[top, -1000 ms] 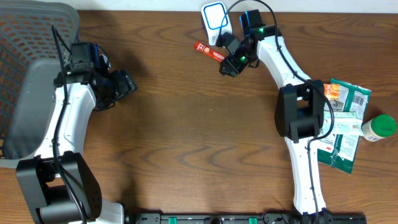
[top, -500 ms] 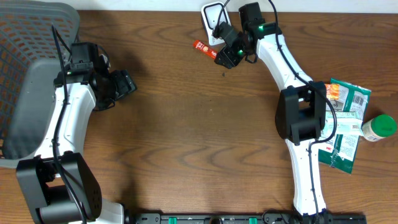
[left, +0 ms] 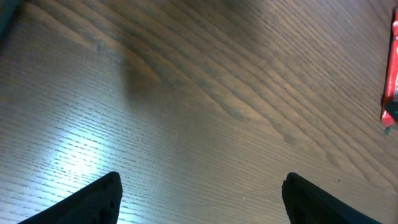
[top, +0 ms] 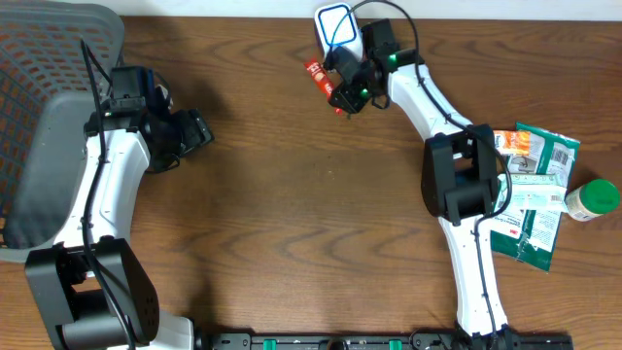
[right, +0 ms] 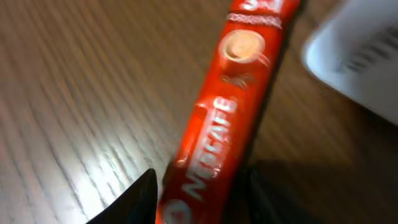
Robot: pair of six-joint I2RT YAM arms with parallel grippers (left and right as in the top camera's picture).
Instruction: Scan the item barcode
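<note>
A red Nescafe coffee stick (top: 316, 73) lies on the wooden table at the back middle, just below the white barcode scanner (top: 335, 27). My right gripper (top: 341, 90) is down over the stick's near end. In the right wrist view the stick (right: 224, 124) runs up between both fingers, which are closing but don't yet grip it, and the scanner (right: 360, 56) shows at the upper right. My left gripper (top: 194, 131) hovers open over bare table at the left, nothing between its fingers (left: 202, 199). The stick (left: 392, 68) shows at the right edge of the left wrist view.
A grey mesh basket (top: 49, 146) fills the left side. Several green and white packets (top: 535, 185) and a green-lidded jar (top: 593, 199) lie at the right edge, beside the right arm's base.
My right gripper moved left from beside the scanner onto the red stick, and its jaws narrowed around it. The left arm has not moved.
</note>
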